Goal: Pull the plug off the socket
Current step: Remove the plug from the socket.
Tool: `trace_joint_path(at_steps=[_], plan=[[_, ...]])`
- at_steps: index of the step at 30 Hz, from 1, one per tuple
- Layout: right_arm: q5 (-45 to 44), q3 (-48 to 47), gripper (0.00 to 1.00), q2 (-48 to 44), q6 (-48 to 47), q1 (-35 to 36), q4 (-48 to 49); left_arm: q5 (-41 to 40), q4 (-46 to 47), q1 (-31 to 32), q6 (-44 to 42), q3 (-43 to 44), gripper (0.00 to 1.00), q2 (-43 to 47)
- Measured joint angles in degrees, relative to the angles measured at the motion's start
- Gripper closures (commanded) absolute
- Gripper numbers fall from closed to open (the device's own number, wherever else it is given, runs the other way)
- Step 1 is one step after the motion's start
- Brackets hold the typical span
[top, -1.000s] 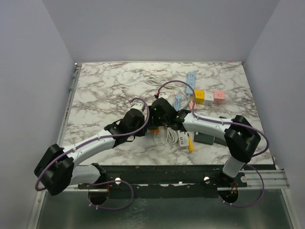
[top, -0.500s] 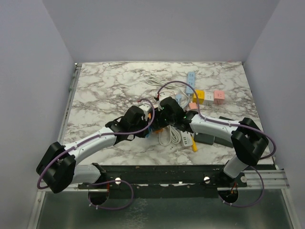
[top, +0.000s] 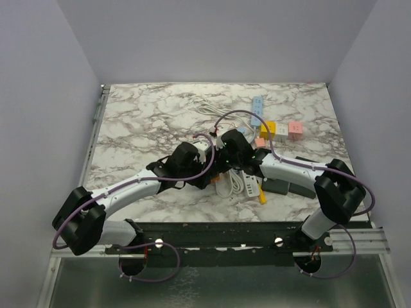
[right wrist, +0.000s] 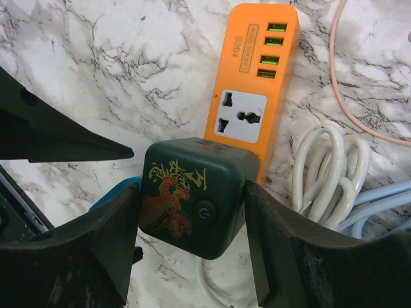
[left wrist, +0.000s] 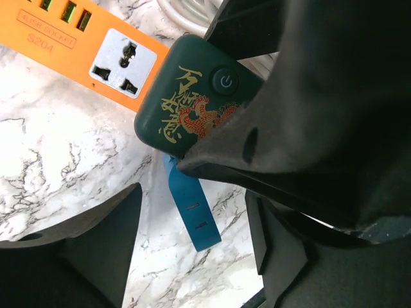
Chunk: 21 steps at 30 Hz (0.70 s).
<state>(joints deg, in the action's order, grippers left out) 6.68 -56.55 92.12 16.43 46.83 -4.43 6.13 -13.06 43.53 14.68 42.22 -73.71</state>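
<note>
The plug is a dark green cube with a gold and red dragon (right wrist: 189, 192), seen too as the green cube (left wrist: 192, 102) in the left wrist view. It sits over one end of the orange socket strip (right wrist: 257, 70); its pins are hidden. My right gripper (right wrist: 191, 196) is shut on the cube, one finger on each side. My left gripper (left wrist: 192, 256) is open just beside it, over a blue strip (left wrist: 192, 212), holding nothing. In the top view both grippers meet at mid-table, left gripper (top: 204, 168) and right gripper (top: 225, 160), hiding the plug.
A coiled white cable (right wrist: 327, 173), a pink cord (right wrist: 347, 83) and light blue cable (right wrist: 385, 199) lie right of the orange strip. A white strip (top: 247, 186), a dark grey block (top: 282, 186), yellow (top: 268, 130) and pink (top: 295, 129) cubes sit to the right.
My left gripper's jaws have opened. Both grippers have shifted slightly right on the table, the right one keeping hold of the green cube.
</note>
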Motion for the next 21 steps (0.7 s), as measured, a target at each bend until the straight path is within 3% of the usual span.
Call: trace_joint_path(at_steps=[6,17,21], plan=[[1.0,0.2,0.56,0.0,0.0,-0.6,-0.1,-3.7,0.6,2.6,0.1,0.0,0.3,-0.1],[3.5,0.8,0.56,-0.9,-2.0,-2.6,-0.8,-9.1,3.9,5.4,1.6,-1.4,0.46,0.0],[5.4,0.8,0.56,-1.3,-3.4,-3.7,-1.9,-12.0,4.5,5.8,2.3,-1.9,0.43,0.0]])
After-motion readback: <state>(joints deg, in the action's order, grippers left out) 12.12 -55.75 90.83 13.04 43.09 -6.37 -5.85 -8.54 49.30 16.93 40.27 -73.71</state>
